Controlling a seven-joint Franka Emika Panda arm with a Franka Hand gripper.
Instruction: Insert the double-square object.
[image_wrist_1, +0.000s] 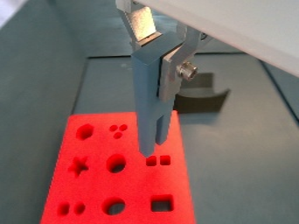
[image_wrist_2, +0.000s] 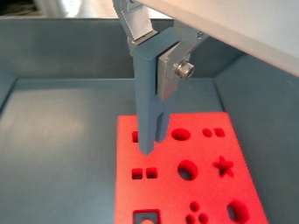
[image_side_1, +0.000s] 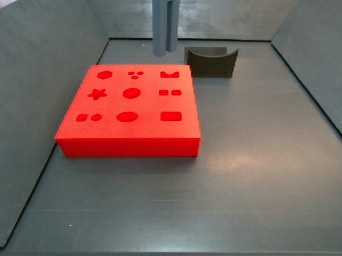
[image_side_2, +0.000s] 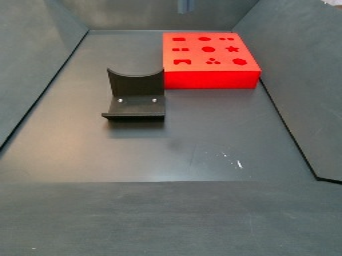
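Observation:
My gripper (image_wrist_1: 162, 52) is shut on a long blue-grey bar (image_wrist_1: 152, 105) with a split, two-pronged tip. The gripper also shows in a wrist view (image_wrist_2: 158, 52) with the bar (image_wrist_2: 149, 114). The bar hangs upright over the large red block (image_wrist_1: 111, 188), its tip by the twin-square cutout (image_wrist_1: 158, 161). In a side view only the bar (image_side_1: 166, 25) shows, above the far edge of the block (image_side_1: 130, 135), whose twin-square cutout (image_side_1: 168, 93) is empty. No tiny red double-square piece shows in any view. How high the tip is above the block I cannot tell.
A dark grey curved-top holder (image_side_1: 211, 60) stands on the floor past the block's far corner; it also shows in a side view (image_side_2: 134, 95). The block (image_side_2: 210, 65) lies near a side wall. Grey walls ring the floor (image_side_1: 254, 180).

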